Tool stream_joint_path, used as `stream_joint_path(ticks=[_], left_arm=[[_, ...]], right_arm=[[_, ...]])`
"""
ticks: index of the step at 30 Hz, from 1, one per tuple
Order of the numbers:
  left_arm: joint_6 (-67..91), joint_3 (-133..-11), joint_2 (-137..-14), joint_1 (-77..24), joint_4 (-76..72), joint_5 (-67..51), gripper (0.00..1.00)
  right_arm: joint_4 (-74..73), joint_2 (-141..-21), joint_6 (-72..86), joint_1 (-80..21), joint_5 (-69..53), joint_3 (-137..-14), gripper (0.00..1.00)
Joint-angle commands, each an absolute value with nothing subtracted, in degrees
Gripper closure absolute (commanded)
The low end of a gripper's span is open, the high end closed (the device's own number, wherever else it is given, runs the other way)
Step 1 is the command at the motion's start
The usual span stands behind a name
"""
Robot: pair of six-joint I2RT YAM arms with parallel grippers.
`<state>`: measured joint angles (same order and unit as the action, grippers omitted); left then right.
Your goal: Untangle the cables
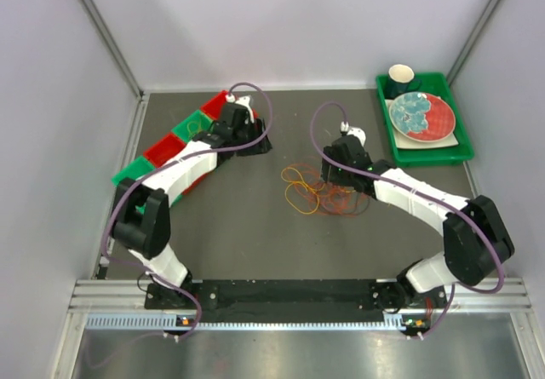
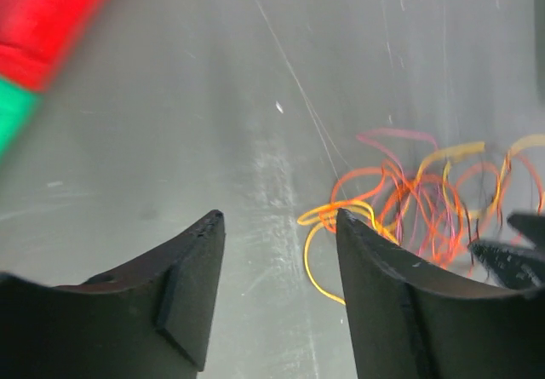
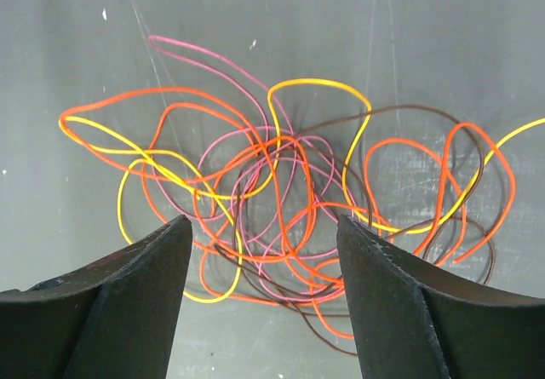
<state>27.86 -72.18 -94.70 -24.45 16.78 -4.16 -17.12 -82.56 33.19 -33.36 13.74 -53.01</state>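
Our right gripper (image 3: 264, 226) hangs with its jaws spread wide and nothing between them. The cables (image 3: 281, 193) lie as one tangle of yellow, orange, red, pink and dark brown loops on the table (image 3: 68, 55), just ahead of its fingertips and reaching in between them. Our left gripper (image 2: 281, 217) is likewise wide apart and holds nothing, and we see the tangle ahead and to its right, with the red and green bins (image 2: 34, 38) off to its left.
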Motion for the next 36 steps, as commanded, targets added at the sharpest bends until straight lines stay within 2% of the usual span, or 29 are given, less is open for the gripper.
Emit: stream_joint_path(ticks=[1,7,16,21,34,36], left_arm=[[22.0,-70.6,-100.7,-23.7,10.5,-18.1,0.42],[13.9,-71.3,-107.6,-23.6,11.3,-27.3,0.49],[11.7,-68.4,-108.0,-23.8,5.8,-33.5,0.47],[11.3,-70.1,-110.9,-24.3,6.1,-32.9,0.56],[14.6,-71.5,-113.3,-25.4,2.0,-32.9,0.61],[15.2,-71.9,-113.8,-25.4,1.7,-32.5,0.67]], right_arm=[[-16.3,-81.7,33.4,-33.9,12.0,-54.5,0.32],[-17.0,-80.9,33.7,-34.0,12.0,-53.9,0.32],[-17.1,-81.5,33.7,-34.0,11.3,-54.1,0.32],[-16.9,-81.8,34.1,-34.0,10.8,-54.1,0.32],[-17.0,-82.2,34.5,-34.0,9.9,-54.0,0.32],[-17.1,-82.1,34.5,-33.9,9.9,-54.1,0.32]])
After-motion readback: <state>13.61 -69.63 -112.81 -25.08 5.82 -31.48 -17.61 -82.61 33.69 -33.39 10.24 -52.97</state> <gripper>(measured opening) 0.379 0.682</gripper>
